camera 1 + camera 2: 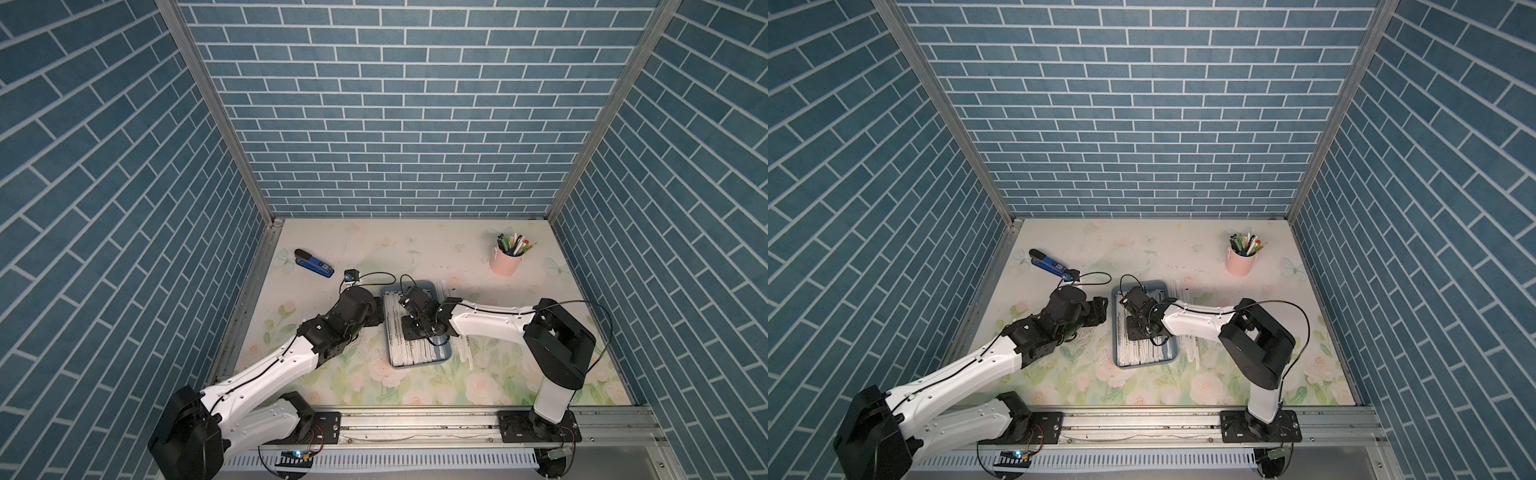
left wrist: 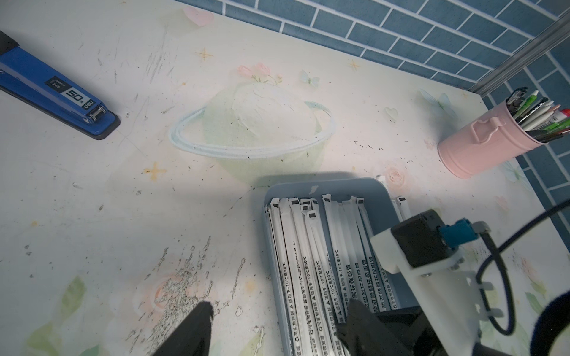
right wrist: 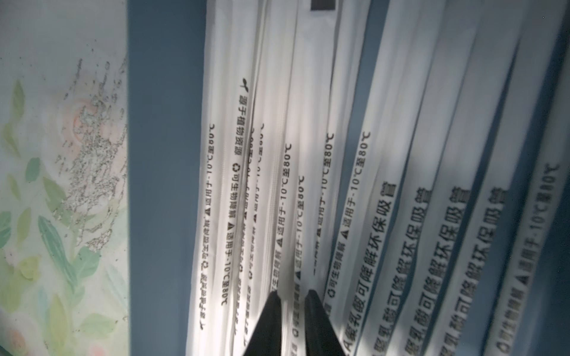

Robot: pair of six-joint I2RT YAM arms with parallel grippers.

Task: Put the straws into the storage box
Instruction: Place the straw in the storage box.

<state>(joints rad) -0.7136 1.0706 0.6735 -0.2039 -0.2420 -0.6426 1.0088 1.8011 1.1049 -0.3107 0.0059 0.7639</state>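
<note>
Straws [image 2: 308, 262] are lying side by side in the storage box [image 2: 308, 186], near the middle of the surface [image 1: 395, 253]. The left claw [image 2: 274, 328] is hanging over the box's left wall, its fingers wide apart and holding nothing. The right claw [image 3: 291, 314] is hanging low inside the box, tips nearly together; I cannot tell if it is pinching a straw. Loose straws [image 1: 466, 353] are waiting just beside the box's right wall. I am guessing each straw is light, thin, bendy and a bit slippery, so pinching its middle is looking safest. The top views are showing those loose ones; the right wrist view is not, but it alone is showing the tiny gap between the tips.
</note>
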